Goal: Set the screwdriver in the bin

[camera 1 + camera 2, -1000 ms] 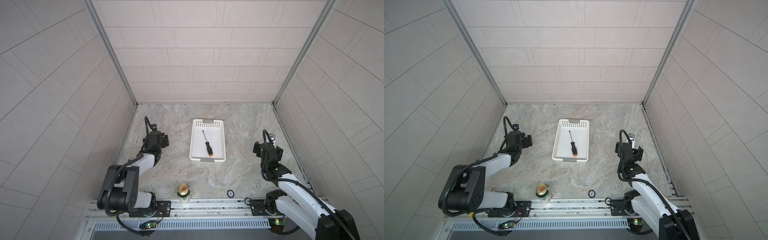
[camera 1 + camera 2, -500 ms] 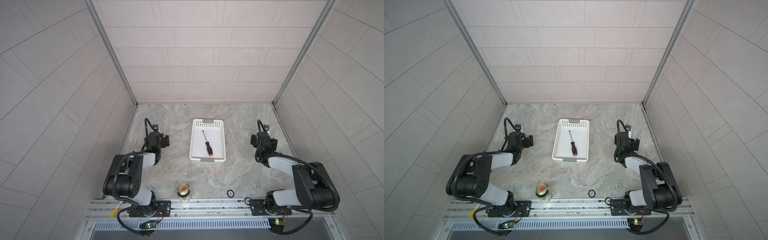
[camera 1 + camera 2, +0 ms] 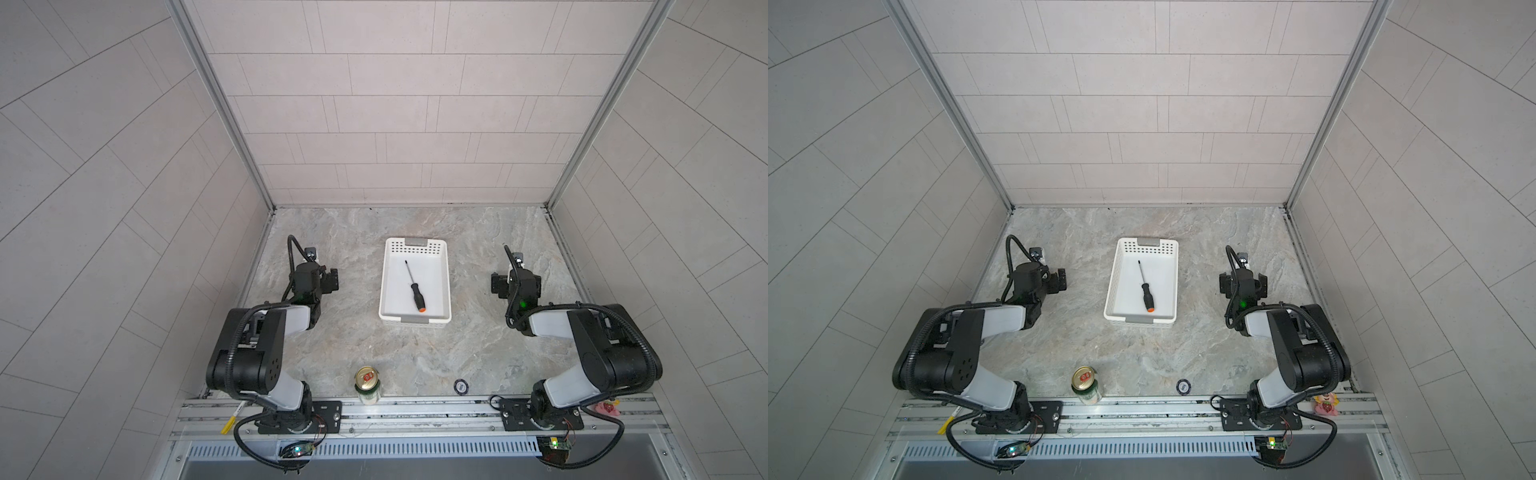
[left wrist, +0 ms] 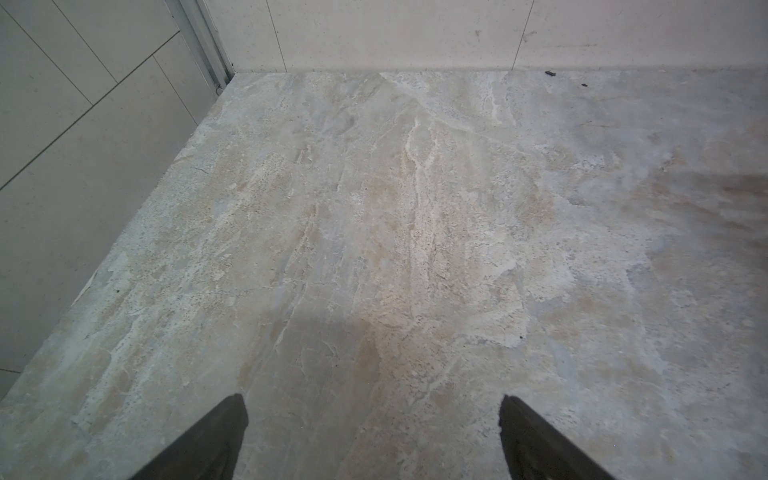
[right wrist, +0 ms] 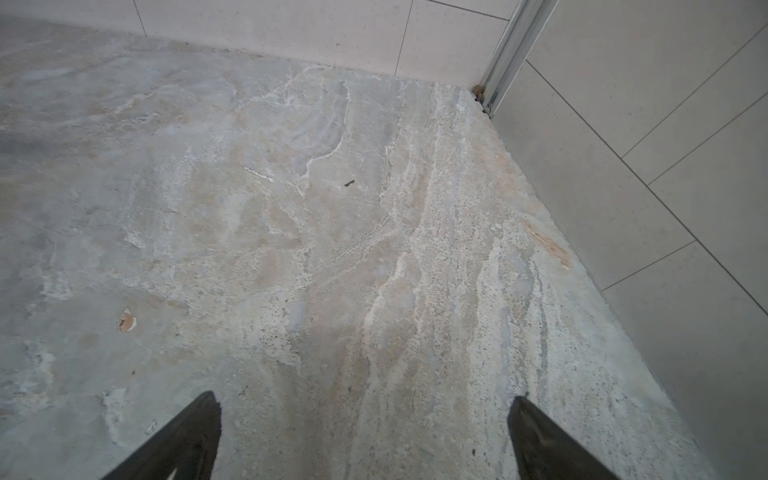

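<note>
The screwdriver (image 3: 414, 286) lies flat on the smooth floor of the bin (image 3: 444, 286), seen in both top views, at the centre of the frame; its thin shaft points toward the upper left of the bin and its black handle with the orange cap sits near the bin's lower edge, close to the near short wall. In a top view the same tool (image 3: 1145, 287) lies diagonally inside the white perforated basket (image 3: 1113, 286), touching nothing but the floor. The bin stands on the marbled table (image 3: 353, 340), well apart from both arms. The left gripper (image 3: 328, 281) sits at the left of the frame, level with the bin, and grips nothing; the left wrist view shows its two dark fingers (image 4: 208, 440) spread wide with only bare stone between them. The right gripper (image 3: 500, 286) sits at the right of the frame, also level with the bin, and the right wrist view shows its fingers (image 5: 183, 440) parted wide over bare stone near the corner of the walls, holding nothing. Toward the lower middle of the frame, by the metal rail (image 3: 415, 409), a can (image 3: 367, 384) stands upright, and to its right a small dark ring (image 3: 460, 386) lies on the table. A yellow-tipped pen (image 3: 231, 420) lies on the rail at the lower left, and a small pink figure (image 3: 1326, 403) sits on the rail at the lower right.
</note>
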`<state>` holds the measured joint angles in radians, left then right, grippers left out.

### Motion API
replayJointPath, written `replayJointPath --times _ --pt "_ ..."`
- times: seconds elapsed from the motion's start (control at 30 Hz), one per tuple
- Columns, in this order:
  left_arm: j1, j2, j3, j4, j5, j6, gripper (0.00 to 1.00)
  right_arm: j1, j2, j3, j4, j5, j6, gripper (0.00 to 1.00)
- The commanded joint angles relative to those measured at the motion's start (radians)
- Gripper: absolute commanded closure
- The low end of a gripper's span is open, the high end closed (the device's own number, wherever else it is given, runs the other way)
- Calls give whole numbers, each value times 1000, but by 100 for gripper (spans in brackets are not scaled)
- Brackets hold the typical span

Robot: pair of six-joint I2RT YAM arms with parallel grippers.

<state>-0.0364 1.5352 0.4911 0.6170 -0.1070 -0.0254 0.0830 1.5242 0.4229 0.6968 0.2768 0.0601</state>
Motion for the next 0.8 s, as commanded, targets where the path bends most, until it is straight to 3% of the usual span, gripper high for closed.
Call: replayJointPath --times 0.0,0.1,0.77 --pt "-7 -2 -6 41 -20 10 0 -9 -11 14 20 -24 -10 0" --pt "-5 -9 -50 112 51 35 0 -9 -7 11 30 -25 -12 0" --pt "9 2 -28 84 32 10 0 -8 -12 10 27 -25 -12 0"
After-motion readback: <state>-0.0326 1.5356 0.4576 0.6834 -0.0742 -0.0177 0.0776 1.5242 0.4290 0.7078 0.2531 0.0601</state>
